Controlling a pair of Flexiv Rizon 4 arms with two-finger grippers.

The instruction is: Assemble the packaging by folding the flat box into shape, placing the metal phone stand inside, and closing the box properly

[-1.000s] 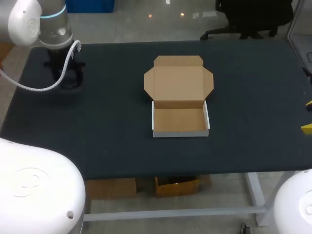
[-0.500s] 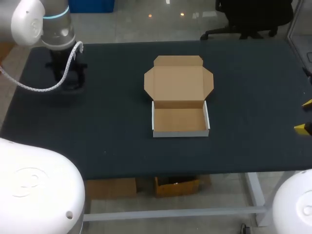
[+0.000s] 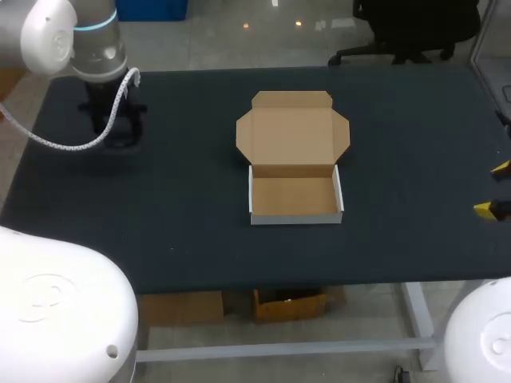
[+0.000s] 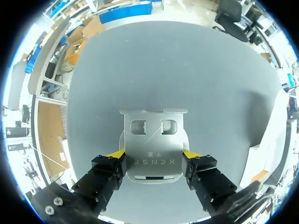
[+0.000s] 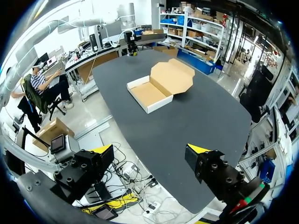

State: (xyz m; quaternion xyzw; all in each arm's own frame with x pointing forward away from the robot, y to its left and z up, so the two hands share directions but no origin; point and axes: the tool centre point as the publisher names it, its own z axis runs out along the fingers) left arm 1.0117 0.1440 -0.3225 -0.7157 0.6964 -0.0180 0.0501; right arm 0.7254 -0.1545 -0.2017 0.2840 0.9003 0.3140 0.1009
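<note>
The metal phone stand [image 4: 152, 140], a silver plate with two cut-outs, sits between the yellow tips of my left gripper [image 4: 153, 154], which is shut on its two side edges just above the dark table [image 4: 163, 70]. From above, that gripper [image 3: 118, 134] points down at the table's far left. The cardboard box [image 3: 295, 197] stands folded at the table's middle, its tray empty and its lid [image 3: 293, 134] lying open behind it. My right gripper [image 3: 493, 189] is at the table's right edge, open and empty; from its wrist [image 5: 149, 149] the box [image 5: 159, 86] lies far ahead.
The table's black mat [image 3: 184, 223] carries nothing else. Wide bare stretches lie between the left gripper and the box, and between the box and the right gripper.
My left arm has shifted slightly to the right with the stand in its grip. The right gripper's yellow tips have come a little further into view at the right edge.
</note>
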